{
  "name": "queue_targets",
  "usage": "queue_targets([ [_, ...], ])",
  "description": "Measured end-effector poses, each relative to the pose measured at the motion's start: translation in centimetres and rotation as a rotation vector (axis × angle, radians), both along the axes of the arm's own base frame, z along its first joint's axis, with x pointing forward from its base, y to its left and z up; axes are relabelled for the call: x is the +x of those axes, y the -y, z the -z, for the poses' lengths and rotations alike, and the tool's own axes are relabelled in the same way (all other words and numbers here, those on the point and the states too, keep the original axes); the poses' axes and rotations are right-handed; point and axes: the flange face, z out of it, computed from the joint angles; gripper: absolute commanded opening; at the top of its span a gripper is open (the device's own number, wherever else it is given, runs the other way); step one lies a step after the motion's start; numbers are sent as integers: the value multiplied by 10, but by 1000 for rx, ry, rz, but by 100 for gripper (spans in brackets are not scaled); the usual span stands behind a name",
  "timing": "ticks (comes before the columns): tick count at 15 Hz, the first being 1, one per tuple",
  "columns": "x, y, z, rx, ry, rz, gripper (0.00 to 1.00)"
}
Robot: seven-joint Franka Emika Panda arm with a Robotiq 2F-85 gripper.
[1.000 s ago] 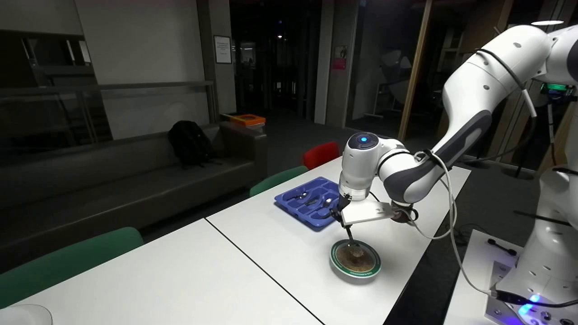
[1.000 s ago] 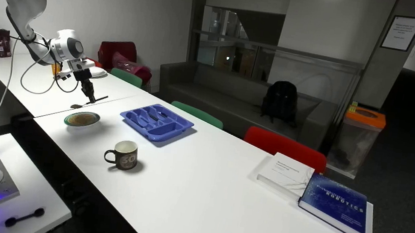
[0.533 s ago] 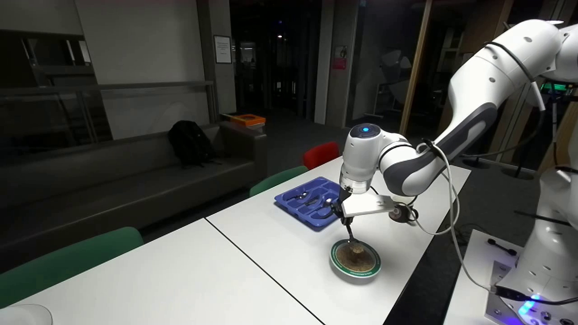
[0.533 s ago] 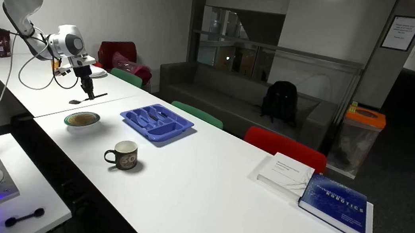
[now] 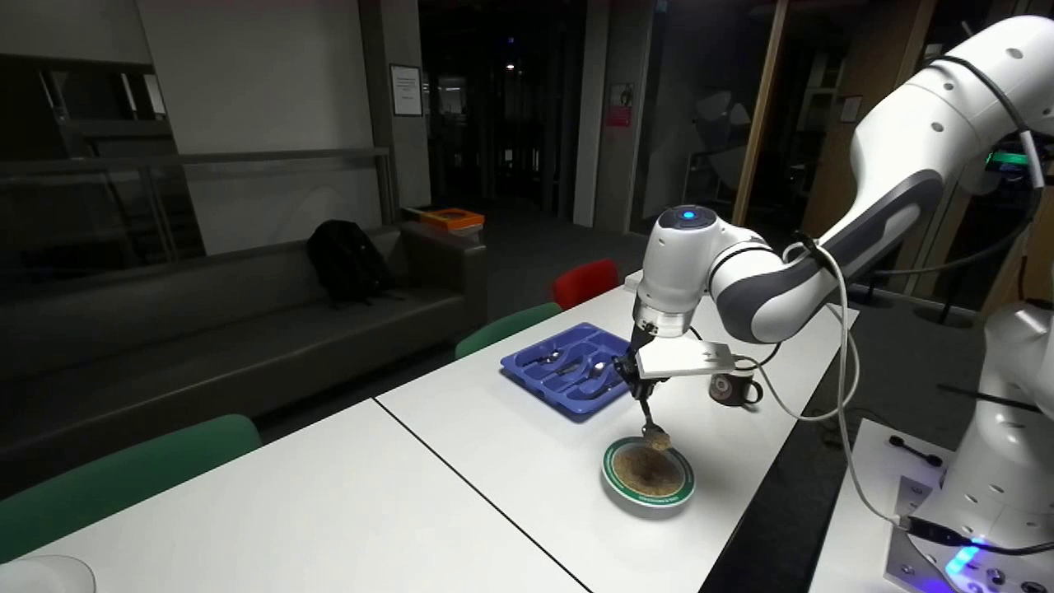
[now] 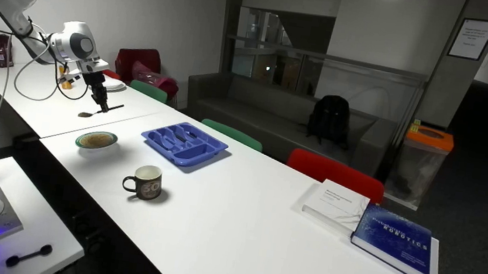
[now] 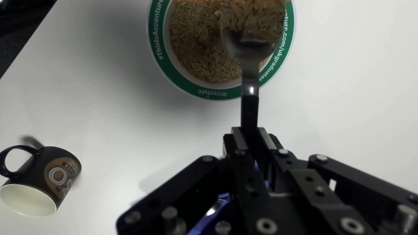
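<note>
End effector [image 7: 250, 130]: clamped on black handle [image 7: 249, 112] of spoon [image 7: 249, 78], fingers [image 7: 239, 140] sep. only by handle thickness. Spoon loc.: in air above bowl [image 7: 170, 66], which stands on tabletop [image 6: 259, 233] nr. blue tray [image 6: 194, 151] & dark mug [image 6: 148, 183].

View diffs: in an ext. view, clear gap btwn spoon head [image 6: 85, 114] and bowl, plus handle end [image 6: 117, 107] protruding past fingers; neither can be made out in wrist view. Wrist view alone gives legible rim lettering ("accenture") and indiv. grains [image 7: 209, 62]; spoon tip runs off its top edge. In an ext. view only: dark red pouch [image 6: 1, 50] at far end of tabletop.

Spoon cond.: metal head & neck, dark grey, bright glint on neck; head heaped w/ brown, rice-like grains, same look as bowl contents. Bowl: green rim, pale band btwn rim and grains. Mug upright, well apart from spoon.
</note>
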Motion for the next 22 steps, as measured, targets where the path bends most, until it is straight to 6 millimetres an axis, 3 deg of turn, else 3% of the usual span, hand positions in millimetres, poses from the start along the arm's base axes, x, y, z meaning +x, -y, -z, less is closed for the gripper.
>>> queue_targets([
  [10,-20,2,-35,54,12,53,3],
  [22,-33,40,-55,145,0,192,3],
])
